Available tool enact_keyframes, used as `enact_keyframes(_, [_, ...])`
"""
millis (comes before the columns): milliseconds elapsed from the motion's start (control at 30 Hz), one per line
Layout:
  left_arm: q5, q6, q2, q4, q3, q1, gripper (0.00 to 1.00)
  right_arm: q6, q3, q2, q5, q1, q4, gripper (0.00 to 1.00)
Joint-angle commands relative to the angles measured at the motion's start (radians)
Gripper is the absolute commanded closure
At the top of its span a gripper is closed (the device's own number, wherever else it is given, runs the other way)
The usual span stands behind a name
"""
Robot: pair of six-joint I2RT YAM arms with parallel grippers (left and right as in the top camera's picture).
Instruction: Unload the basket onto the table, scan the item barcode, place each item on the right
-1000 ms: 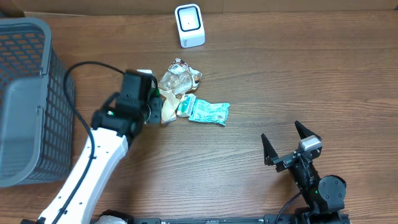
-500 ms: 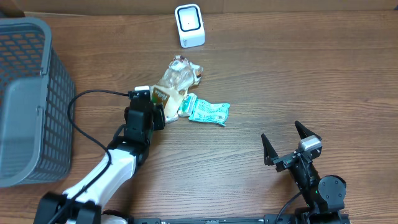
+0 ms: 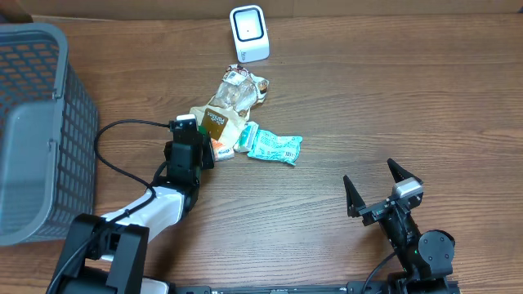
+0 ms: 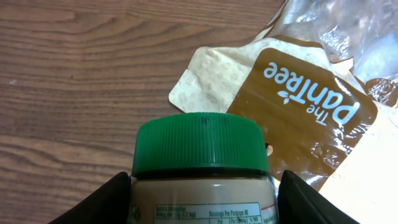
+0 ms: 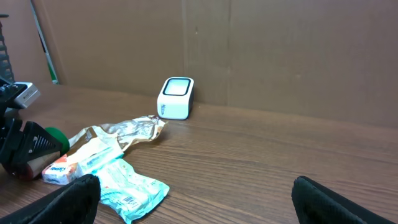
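Jar with green lid point(image 4: 200, 144): lies low over the table point(image 3: 368, 98), beside the brown pouch point(image 4: 305, 118), well short of the scanner point(image 3: 249, 33). The left gripper's fingers stand open at the jar's two sides. Right gripper point(image 3: 369, 173): jaws spread wide, empty.

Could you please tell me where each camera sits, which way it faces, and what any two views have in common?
Overhead: above the wooden table, looking straight down; left hand and open right hand both show.
Left wrist: low, facing a green-lidded plastic jar and brown plastic pouch; its dark fingers flank the jar.
Right wrist: low, facing the cardboard wall; its dark fingertips fill the bottom corners.
Shared: overhead and right wrist both show the white box-shaped scanner.
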Motion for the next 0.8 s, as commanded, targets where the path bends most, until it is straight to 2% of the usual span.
enact_keyframes(0, [0.020, 0.061, 0.011, 0.025, -0.010, -0.002, 0.44, 0.002, -0.011, -0.012, 0.000, -0.001, 0.008, 0.00])
enact_keyframes(267, [0.024, 0.074, -0.142, 0.014, -0.009, -0.001, 0.32, 0.002, -0.011, -0.012, 0.000, -0.001, 0.008, 0.00])
enact_keyframes(467, [0.027, 0.074, -0.244, -0.021, -0.009, 0.023, 0.31, 0.002, -0.011, -0.012, 0.000, -0.001, 0.008, 0.00])
enact_keyframes(533, [0.081, 0.073, -0.255, -0.040, 0.000, 0.053, 0.33, 0.002, -0.011, -0.012, 0.000, -0.001, 0.008, 0.00])
enact_keyframes(600, [0.204, 0.072, -0.259, -0.108, 0.036, 0.096, 0.36, 0.002, -0.011, -0.012, 0.000, -0.001, 0.008, 0.00])
enact_keyframes(700, [0.366, 0.031, -0.252, -0.337, 0.167, 0.171, 0.36, 0.002, -0.011, -0.012, 0.000, -0.001, 0.008, 0.00])
enact_keyframes(767, [0.413, 0.031, -0.247, -0.491, 0.273, 0.211, 0.33, 0.002, -0.011, -0.012, 0.000, -0.001, 0.008, 0.00])
